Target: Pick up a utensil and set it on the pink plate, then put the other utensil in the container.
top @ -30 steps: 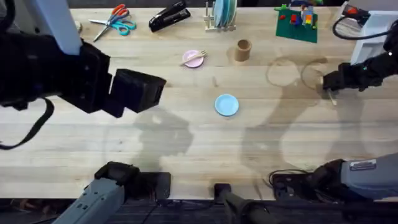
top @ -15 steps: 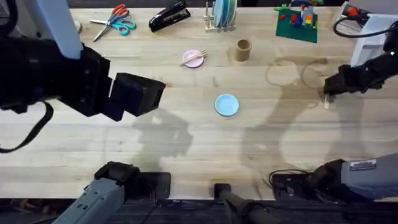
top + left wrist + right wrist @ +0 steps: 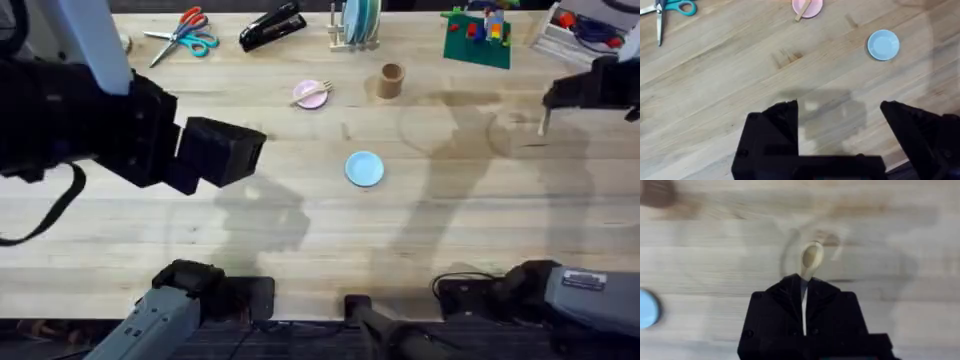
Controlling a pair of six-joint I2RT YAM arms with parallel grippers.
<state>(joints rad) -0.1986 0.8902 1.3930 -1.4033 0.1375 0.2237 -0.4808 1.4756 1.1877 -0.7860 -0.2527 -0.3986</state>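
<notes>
- Fork (image 3: 313, 92): small, pale wood, lying across the pink plate (image 3: 311, 96) with its tines toward 2 o'clock, handle end past the rim toward 8 o'clock.
- Pink plate: small, round, light pink, flat on the table at about 11 o'clock from the table's centre.
- Spoon (image 3: 811, 260): pale wood, rounded bowl; handle clamped between the right gripper (image 3: 803, 287) fingers, lifted off the table at the far right, about 2 o'clock.
- Container (image 3: 391, 80): tan-brown cylinder cup, upright, at 3 o'clock from the pink plate, near it.
</notes>
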